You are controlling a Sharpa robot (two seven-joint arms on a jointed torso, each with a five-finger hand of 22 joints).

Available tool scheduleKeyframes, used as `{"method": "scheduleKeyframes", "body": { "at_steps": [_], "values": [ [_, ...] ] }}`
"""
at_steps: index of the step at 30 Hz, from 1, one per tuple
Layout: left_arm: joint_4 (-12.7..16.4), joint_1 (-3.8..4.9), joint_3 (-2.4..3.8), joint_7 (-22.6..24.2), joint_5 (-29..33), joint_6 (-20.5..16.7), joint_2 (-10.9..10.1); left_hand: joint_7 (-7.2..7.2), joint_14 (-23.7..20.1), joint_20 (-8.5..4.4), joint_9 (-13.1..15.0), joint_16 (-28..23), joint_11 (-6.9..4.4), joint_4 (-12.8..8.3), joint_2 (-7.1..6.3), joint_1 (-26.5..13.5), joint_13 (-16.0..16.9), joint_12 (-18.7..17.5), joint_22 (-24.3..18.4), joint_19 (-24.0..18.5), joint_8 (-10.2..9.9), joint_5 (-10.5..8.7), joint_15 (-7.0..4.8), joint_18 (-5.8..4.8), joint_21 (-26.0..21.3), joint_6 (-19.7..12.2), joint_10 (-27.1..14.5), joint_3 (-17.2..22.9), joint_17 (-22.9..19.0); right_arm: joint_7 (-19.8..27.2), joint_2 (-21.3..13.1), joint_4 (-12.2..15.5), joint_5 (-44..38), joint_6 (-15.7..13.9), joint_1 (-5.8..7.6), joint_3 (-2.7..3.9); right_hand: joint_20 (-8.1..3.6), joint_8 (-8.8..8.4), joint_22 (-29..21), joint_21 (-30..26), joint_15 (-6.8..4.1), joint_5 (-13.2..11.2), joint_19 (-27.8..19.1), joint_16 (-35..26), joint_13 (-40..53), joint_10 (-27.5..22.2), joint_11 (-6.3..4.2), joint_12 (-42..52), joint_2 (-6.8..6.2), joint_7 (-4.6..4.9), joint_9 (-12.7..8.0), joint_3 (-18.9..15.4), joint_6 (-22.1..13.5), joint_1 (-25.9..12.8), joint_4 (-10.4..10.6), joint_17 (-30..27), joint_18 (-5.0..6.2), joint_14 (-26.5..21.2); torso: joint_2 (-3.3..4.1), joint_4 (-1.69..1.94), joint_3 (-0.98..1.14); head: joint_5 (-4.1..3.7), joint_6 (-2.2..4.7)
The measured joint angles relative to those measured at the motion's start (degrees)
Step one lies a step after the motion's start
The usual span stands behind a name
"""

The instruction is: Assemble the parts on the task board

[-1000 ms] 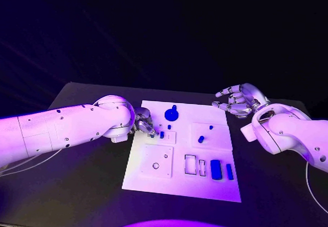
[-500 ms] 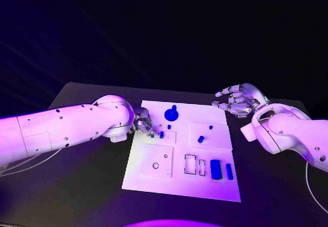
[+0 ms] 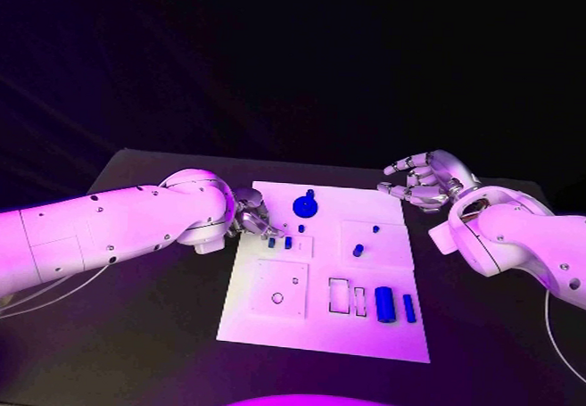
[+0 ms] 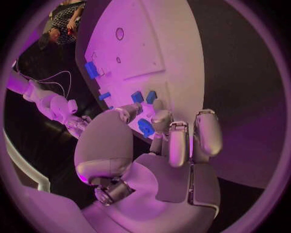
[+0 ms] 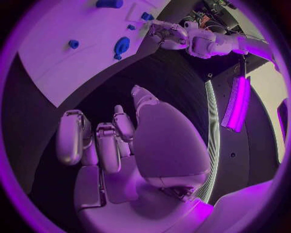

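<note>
The left robot hand (image 3: pixel 253 219) hovers at the board's (image 3: pixel 325 329) left edge near its far corner, fingers curled over the plate beside two small blue parts (image 3: pixel 280 243); whether it grasps one I cannot tell. The right robot hand (image 3: pixel 422 181) hovers released, fingers apart, over the desk (image 3: pixel 134 340) off the board's far right corner. A round blue part (image 3: pixel 305 203) lies near the far edge, long ones (image 3: pixel 388 304) toward the near right.

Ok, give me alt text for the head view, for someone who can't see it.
The left hand works at the left edge of the white task board on a black table, fingers by small blue parts. The right hand hovers beyond the board's far right corner, fingers curled, holding nothing. More blue parts sit across the board.
</note>
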Motion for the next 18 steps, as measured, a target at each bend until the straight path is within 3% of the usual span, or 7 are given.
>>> {"method": "scheduleKeyframes", "body": {
  "at_steps": [3, 7, 10, 12, 14, 15, 18],
  "values": [
    [0.29, 0.0, 0.46, 0.25, 1.51, -1.28, -0.26, 0.35, 0.0, 0.11, -0.08, -0.34, 0.33, 0.6, 0.0, 0.0, -1.99, -1.33, -1.07, -0.73, -0.16, 0.0, 0.0, -0.01, -0.61, -0.86, -1.51, -2.32, 0.0, 0.01, 0.03, -0.03, 0.0, 0.0, -0.04, 0.0, 0.0, 0.0, 0.0, 0.0, 0.0, 0.0, 0.0, 0.0, 0.0, 0.0, 0.0, 0.0, 0.0, 0.0, 0.0, 0.0, 0.0, 0.0, 0.0, 0.0, 0.0, 0.0, -0.02, -0.01, -0.01, 0.03, 0.09],
    [0.45, 0.04, 0.87, 1.21, 4.69, -3.78, -0.64, 1.25, -0.01, 0.9, -0.46, -1.49, 1.3, 0.7, 0.72, -1.19, -8.16, -5.55, -4.67, -3.16, -1.17, 0.0, 0.84, -0.01, -2.91, -3.79, -6.08, -7.36, 0.0, 0.02, 0.07, -0.06, 0.0, 0.0, -0.09, 0.0, 0.0, 0.0, -0.01, 0.0, 0.0, 0.0, 0.0, 0.0, 0.0, 0.0, 0.0, 0.0, 0.0, 0.0, 0.0, 0.0, 0.0, 0.0, 0.0, 0.0, 0.0, 0.0, -0.03, 0.02, 0.07, 0.03, 0.2],
    [0.43, 0.06, 0.98, 2.45, 6.73, -5.92, -0.81, 3.3, -0.02, 1.92, -1.83, -5.22, 3.25, 0.72, 1.68, -0.33, -14.93, -10.28, -12.78, -8.95, -3.36, 0.06, 2.74, 2.17, -8.19, -8.47, -13.33, -10.74, 0.03, 0.02, 0.08, -0.08, 0.0, 0.0, -0.1, 0.0, 0.0, 0.0, -0.01, 0.0, 0.0, 0.0, 0.0, 0.0, 0.0, 0.0, 0.0, 0.0, 0.0, 0.0, 0.0, 0.0, 0.0, 0.0, 0.0, -0.01, 0.0, 0.0, -0.04, 0.03, 0.1, -0.01, 0.29],
    [0.31, 0.05, 1.01, 3.94, 7.79, -7.82, -0.87, 5.04, -0.68, 3.15, -3.25, -7.25, 4.84, 0.52, 2.3, 3.77, -16.72, -11.38, -17.26, -12.04, -4.66, 0.35, 4.2, 2.67, -11.4, -11.65, -17.2, -11.59, -0.62, 0.03, 0.07, -0.08, 0.0, 0.0, -0.11, 0.0, 0.0, 0.0, -0.01, -0.23, 0.0, 0.0, 0.0, 0.0, -0.11, 0.0, 0.0, 0.0, 0.01, 0.0, -0.07, 0.0, 0.0, -0.01, 0.0, -0.01, 0.0, 0.0, -0.04, 0.03, 0.1, -0.08, 0.37],
    [0.13, 0.04, 1.01, 5.85, 8.08, -9.59, -0.83, 6.56, -5.28, 4.38, -4.72, -12.16, 6.32, 0.54, 2.33, 8.29, -18.3, -12.85, -26.17, -18.63, -5.65, 0.35, 5.56, 4.75, -17.88, -14.59, -21.44, -11.7, -7.68, 0.04, 0.02, -0.1, 0.0, -0.01, -0.11, 0.0, 0.0, 0.0, -0.01, -0.23, 0.0, 0.0, 0.0, -0.12, -0.14, 0.0, 0.0, 0.0, 0.25, 0.0, -0.07, 0.0, 0.0, -0.25, 0.0, -0.01, 0.0, 0.0, -0.04, 0.05, 0.11, -0.19, 0.46],
    [-0.06, 0.04, 0.93, 7.48, 8.08, -10.85, -0.7, 7.41, -8.1, 5.39, -6.2, -14.5, 7.41, 0.08, 2.03, 12.97, -20.01, -14.61, -29.38, -21.19, -6.52, 0.35, 6.54, 4.96, -20.85, -16.4, -24.62, -11.25, -11.31, 0.05, -0.01, -0.14, 0.0, -0.02, -0.11, 0.0, 0.0, 0.0, -0.01, -0.23, 0.0, 0.0, 0.0, -0.23, -0.14, 0.0, 0.0, 0.0, 0.31, 0.0, -0.07, 0.0, 0.0, -0.3, 0.0, -0.01, 0.0, 0.0, -0.04, 0.07, 0.12, -0.21, 0.5],
    [-0.46, 0.04, 0.35, 12.28, 7.43, -13.59, -0.1, 7.39, -13.01, 6.65, -9.66, -17.53, 8.57, -0.85, 0.64, 21.5, -24.18, -18.35, -31.52, -23.03, -8.13, 0.35, 7.73, 4.95, -23.43, -18.06, -29.09, -8.52, -17.21, 0.07, -0.08, -0.2, 0.0, -0.04, -0.12, 0.0, 0.21, 0.0, -0.01, -0.47, 0.0, 0.0, -0.21, -0.23, -0.24, -0.2, 0.21, 0.0, 0.31, 0.0, -0.07, 0.0, 0.0, -0.3, 0.0, -0.01, 0.0, 0.0, -0.04, 0.1, 0.13, -0.35, 0.6]
  ]
}}
